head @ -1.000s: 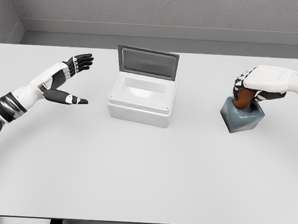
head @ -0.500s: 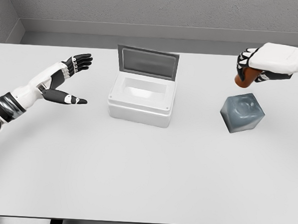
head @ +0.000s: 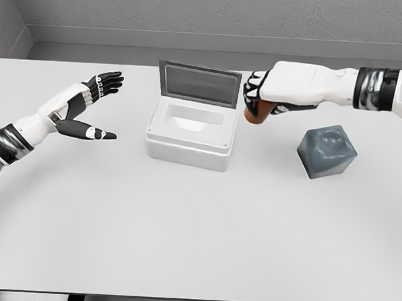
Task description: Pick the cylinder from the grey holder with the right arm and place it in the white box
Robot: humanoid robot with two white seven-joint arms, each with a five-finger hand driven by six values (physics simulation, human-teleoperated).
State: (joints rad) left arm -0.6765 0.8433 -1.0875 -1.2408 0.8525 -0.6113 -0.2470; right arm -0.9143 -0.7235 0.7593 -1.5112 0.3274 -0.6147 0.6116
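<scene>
My right hand (head: 257, 99) is curled around a brown cylinder (head: 253, 115), whose lower end pokes out below the fingers. It hangs in the air just right of the white box (head: 191, 134), near the edge of the box's raised lid (head: 198, 83). The box is open, with a hollow white inside. The grey holder (head: 327, 152) sits on the table to the right, with nothing in its dimpled top. My left hand (head: 95, 104) hovers at the far left with fingers spread, holding nothing.
The white table (head: 197, 231) spreads across the view, with a grey wall behind its far edge. Nothing but the box and holder stands on it.
The right hand lifted the cylinder out of the grey holder, then carried it leftward to beside the box. The left arm stayed still.
</scene>
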